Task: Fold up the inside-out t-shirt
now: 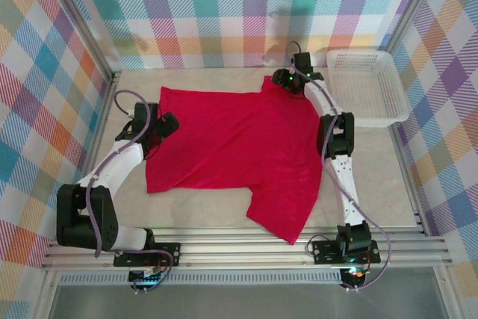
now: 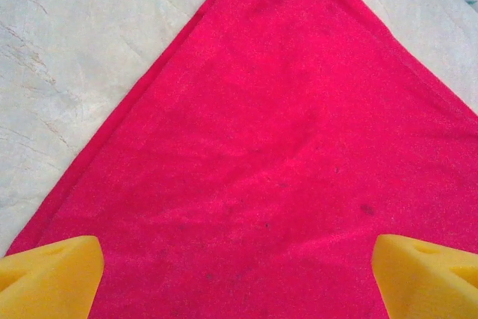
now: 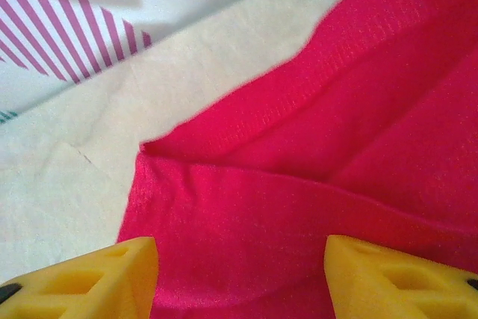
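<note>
Although the red t-shirt (image 1: 231,140) lies spread nearly flat across the middle of the surface (image 1: 202,207), it sits askew. One sleeve points toward the near edge and the other toward the far edge, right of the middle.

Both pairs of fingers are released and hold nothing. The left fingers (image 2: 52,274) stand wide apart over the shirt's left side, just inside its hem. The right fingers (image 3: 89,278) hover apart over the far sleeve, where the cloth is doubled over in a soft crease.

That crease is the likeliest trouble. Closing there could catch a single layer or a bunched pleat, and the fold would come out lopsided. On the left, a pinch set too far in from the hem may drag the whole shirt sideways instead of lifting its edge. The right arm also crosses above the shirt's right side and could snag it. The white basket (image 1: 373,121) stands near the right fingers, which leaves little room for a swing.

I can read no brand, label or writing.
</note>
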`<state>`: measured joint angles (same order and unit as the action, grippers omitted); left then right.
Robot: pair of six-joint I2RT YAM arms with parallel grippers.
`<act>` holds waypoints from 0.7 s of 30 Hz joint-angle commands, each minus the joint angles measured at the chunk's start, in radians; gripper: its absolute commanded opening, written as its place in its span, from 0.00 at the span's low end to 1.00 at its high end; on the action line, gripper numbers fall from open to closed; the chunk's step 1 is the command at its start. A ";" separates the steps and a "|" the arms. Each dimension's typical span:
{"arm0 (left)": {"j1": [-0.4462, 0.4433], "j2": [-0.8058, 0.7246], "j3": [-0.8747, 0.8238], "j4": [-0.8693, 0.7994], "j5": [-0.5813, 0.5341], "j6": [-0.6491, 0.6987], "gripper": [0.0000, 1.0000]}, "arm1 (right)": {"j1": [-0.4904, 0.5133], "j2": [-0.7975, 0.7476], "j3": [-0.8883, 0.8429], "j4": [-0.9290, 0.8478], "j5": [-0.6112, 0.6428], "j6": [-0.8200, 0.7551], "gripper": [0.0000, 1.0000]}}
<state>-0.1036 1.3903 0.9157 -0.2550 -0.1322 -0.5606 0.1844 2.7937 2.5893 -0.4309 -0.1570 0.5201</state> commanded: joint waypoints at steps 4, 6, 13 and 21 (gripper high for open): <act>-0.009 0.024 0.031 0.013 -0.017 0.023 0.93 | 0.001 0.128 0.129 0.163 0.026 0.128 0.60; -0.008 0.027 0.031 0.006 -0.026 0.029 0.93 | 0.000 0.146 0.161 0.185 0.033 0.159 0.60; -0.009 0.009 0.062 -0.047 -0.009 0.054 0.93 | -0.016 -0.007 0.161 0.089 -0.090 0.114 0.62; -0.020 -0.016 0.019 -0.047 0.146 0.028 0.92 | 0.000 -0.445 -0.325 -0.114 -0.256 0.065 0.76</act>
<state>-0.1104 1.3991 0.9565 -0.2855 -0.0532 -0.5278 0.1722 2.5278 2.3852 -0.4744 -0.3202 0.6132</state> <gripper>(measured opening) 0.916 0.751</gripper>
